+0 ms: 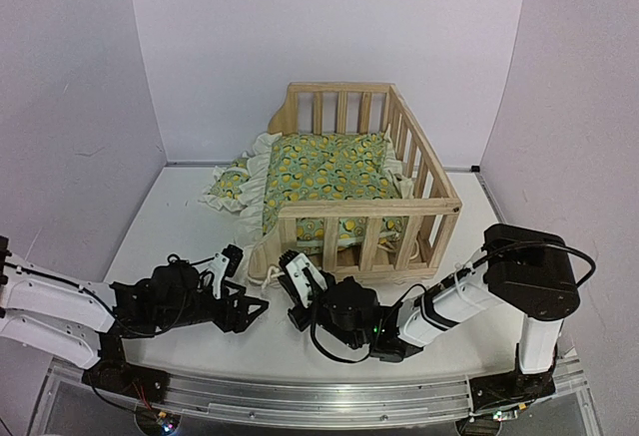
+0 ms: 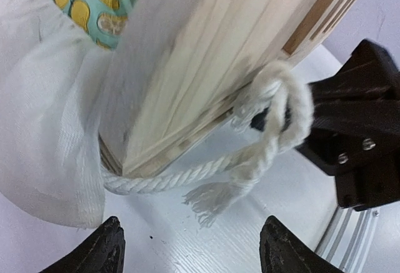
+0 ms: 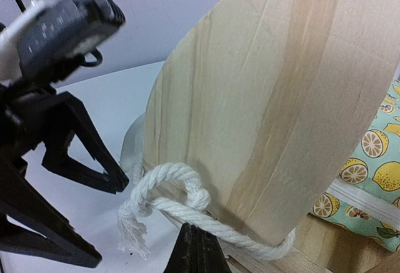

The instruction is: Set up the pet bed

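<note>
The pet bed is a pale pine slatted frame at the table's middle, holding a green-yellow lemon-print cushion with a cream ruffle. A small matching pillow lies outside, against its left side. A white rope with a frayed end loops around the bed's front-left corner post. My left gripper is open just short of the frayed end, holding nothing. My right gripper is shut, its tip right up against the rope at the corner post.
Both arms lie low at the table's near edge, and their grippers meet at the bed's front-left corner. The cushion's ruffle hangs over the low side next to the post. White walls close in the left, back and right.
</note>
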Motion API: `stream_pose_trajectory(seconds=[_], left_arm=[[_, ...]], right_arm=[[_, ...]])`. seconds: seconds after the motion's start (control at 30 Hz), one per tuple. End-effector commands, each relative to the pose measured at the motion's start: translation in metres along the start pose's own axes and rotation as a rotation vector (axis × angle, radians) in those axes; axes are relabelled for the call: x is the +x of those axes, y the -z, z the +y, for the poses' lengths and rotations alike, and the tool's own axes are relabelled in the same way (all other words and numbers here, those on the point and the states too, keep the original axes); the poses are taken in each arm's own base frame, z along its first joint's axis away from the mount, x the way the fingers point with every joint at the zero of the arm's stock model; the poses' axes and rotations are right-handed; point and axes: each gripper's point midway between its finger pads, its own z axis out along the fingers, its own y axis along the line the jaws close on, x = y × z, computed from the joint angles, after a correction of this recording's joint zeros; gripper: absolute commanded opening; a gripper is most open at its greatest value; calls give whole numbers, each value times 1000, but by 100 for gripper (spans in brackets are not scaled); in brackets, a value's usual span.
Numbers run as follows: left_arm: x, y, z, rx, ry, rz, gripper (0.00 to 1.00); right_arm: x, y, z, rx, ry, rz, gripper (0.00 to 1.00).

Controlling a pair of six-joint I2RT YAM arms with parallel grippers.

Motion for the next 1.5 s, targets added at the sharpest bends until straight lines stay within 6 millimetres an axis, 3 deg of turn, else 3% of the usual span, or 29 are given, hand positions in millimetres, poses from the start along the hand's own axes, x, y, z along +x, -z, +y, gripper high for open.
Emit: stream_pose_trajectory(seconds=[0.0, 0.2, 0.33, 0.5, 0.57, 0.77, 0.9, 1.03, 1.1, 1.17, 1.23, 1.27, 1.3, 1.33, 1.37, 1.47], left_arm=[[-26, -17, -13, 35, 50, -63, 73], [-39, -35, -18, 68, 28, -76, 49], [-37, -39, -25, 108, 18, -68, 43], [-24, -34, -11, 60, 41, -60, 6], [-15, -24, 5, 0, 46, -63, 0], [1, 11, 78, -345, 57, -17, 0], [-27, 27, 109, -437, 150, -120, 0], [-45, 42, 137, -538, 249, -196, 0], [-44, 45, 146, -587, 255, -187, 0], [-40, 43, 146, -589, 265, -169, 0], [-34, 37, 141, -551, 274, -139, 0], [-32, 35, 137, -528, 277, -122, 0], [-31, 33, 134, -507, 279, -110, 5], [-31, 34, 131, -487, 281, -109, 21], [-32, 35, 127, -469, 285, -111, 37], [-45, 42, 114, -398, 275, -152, 61]], right_arm=[[-32, 3, 0, -10, -51, -66, 0], [-33, 4, 0, -13, -49, -64, 0], [-33, 4, 0, -11, -50, -65, 0], [-31, 6, -3, -1, -76, -55, 0], [-25, 11, -8, 10, -88, -28, 0], [32, 38, -29, 74, -101, 202, 0], [59, 53, -49, 183, -98, 330, 0], [70, 70, -77, 303, -126, 341, 0], [71, 75, -88, 343, -134, 336, 0], [68, 75, -87, 327, -132, 334, 0], [57, 74, -73, 229, -120, 328, 0], [50, 77, -70, 208, -122, 320, 5], [43, 84, -73, 218, -125, 314, 20], [34, 91, -77, 217, -126, 302, 32], [27, 99, -79, 202, -111, 298, 39], [-1, 127, -85, 147, -58, 271, 52]])
